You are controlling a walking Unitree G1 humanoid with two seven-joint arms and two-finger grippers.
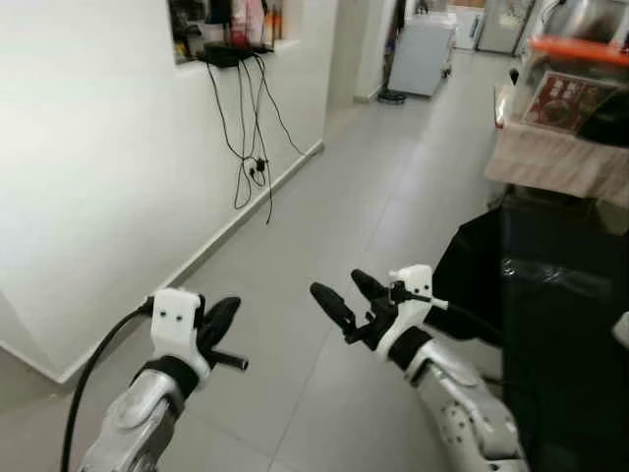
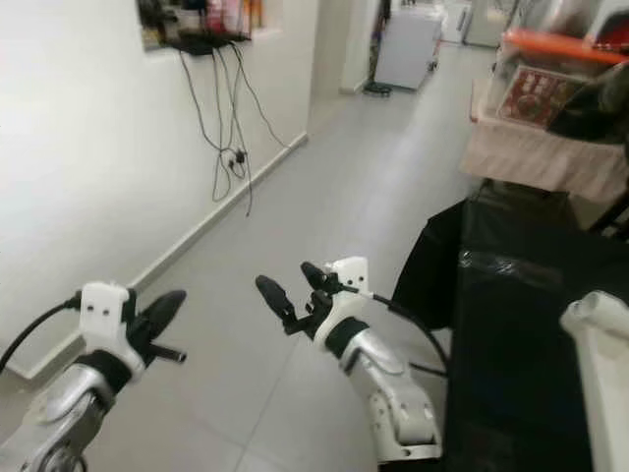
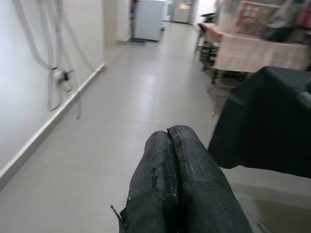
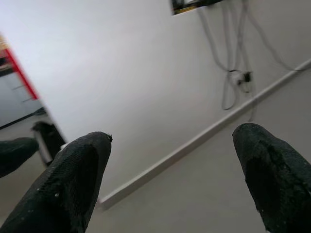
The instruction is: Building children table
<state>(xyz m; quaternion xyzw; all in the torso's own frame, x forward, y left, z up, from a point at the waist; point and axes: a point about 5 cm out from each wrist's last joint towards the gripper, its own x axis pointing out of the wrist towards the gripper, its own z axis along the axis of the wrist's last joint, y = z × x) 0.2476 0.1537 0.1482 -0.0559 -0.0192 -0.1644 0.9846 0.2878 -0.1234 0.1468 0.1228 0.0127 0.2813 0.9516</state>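
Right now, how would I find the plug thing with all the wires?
Start at the long white wall on the robot's left. Black cables hang from a cluttered shelf high on it. The small plug block dangles midway down them, off the floor, where the wires meet.

Two grippers: left gripper [image 1: 224, 320], right gripper [image 1: 346, 301]

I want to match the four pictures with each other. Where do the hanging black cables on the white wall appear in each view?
Left eye: cables, upper left, under the shelf.
Right eye: cables, upper left.
Left wrist: cables, at the left edge, blurred.
Right wrist: cables, upper right.
Shared landmark: the wall's baseboard.
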